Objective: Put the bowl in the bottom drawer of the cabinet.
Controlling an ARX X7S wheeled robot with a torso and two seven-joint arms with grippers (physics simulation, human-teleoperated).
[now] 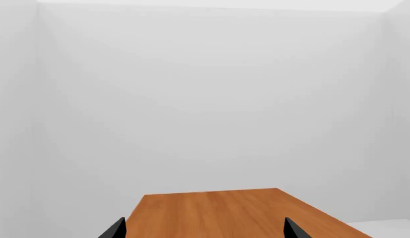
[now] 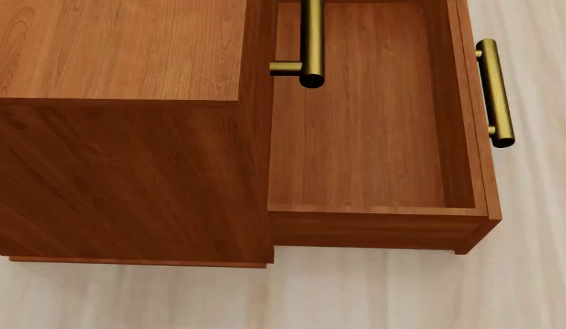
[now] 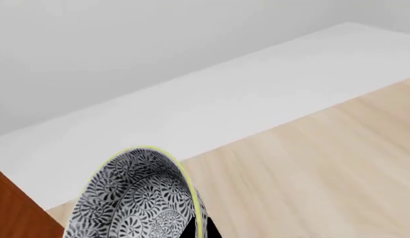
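Tilted on edge in the right gripper's clamp, the bowl (image 3: 135, 198) shows dense floral patterning; left gripper (image 1: 203, 229) gapes empty.

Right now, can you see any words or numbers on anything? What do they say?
None: no words, numbers, labels or signs appear in any view.
The bowl carries only a floral pattern.
The cabinet, the bottom drawer and its brass handle are plain.
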